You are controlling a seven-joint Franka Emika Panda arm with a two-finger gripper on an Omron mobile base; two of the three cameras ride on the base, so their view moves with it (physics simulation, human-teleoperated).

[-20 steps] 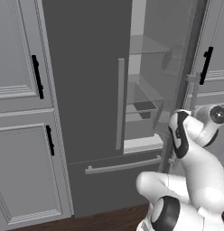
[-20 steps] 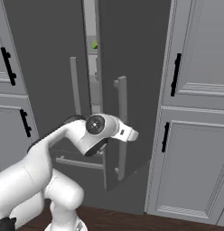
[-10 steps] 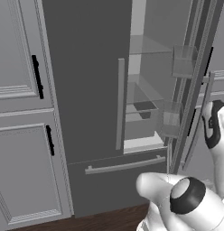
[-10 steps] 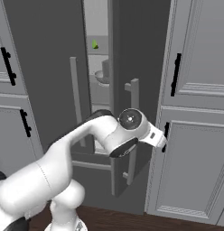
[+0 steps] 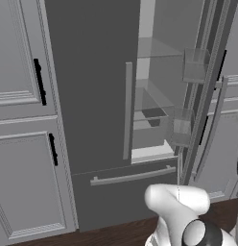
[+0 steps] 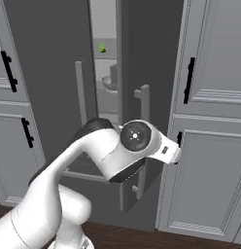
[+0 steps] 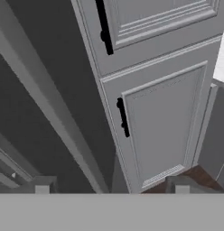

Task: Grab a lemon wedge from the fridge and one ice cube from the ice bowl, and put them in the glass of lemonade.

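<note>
Fridge: the tall dark grey double-door fridge (image 5: pixel 92 96) has its right door swung wide; the left door is shut, its long silver bar handle (image 5: pixel 127 110) upright.
Interior: pale, with clear shelves; clear bins (image 5: pixel 194 66) hang on the inside of the open door.
Lemon wedge: a tiny yellow-green wedge (image 6: pixel 102 47) sits on an upper shelf, at about 12 o'clock from the arm's wrist in the right base view, well apart from it.
Bowl: a grey rounded bowl-like thing (image 6: pixel 110 82) on the shelf below the wedge; too dim to say more.
Gripper: the two-finger gripper (image 7: pixel 111 186) has its jaws spread wide, nothing between them, the grey tips at 7 and 5 o'clock in the hand view.
Ahead of gripper: grey panelled cabinet door (image 7: pixel 163 122) with a black handle (image 7: pixel 123 118).
Writing: none readable.
</note>
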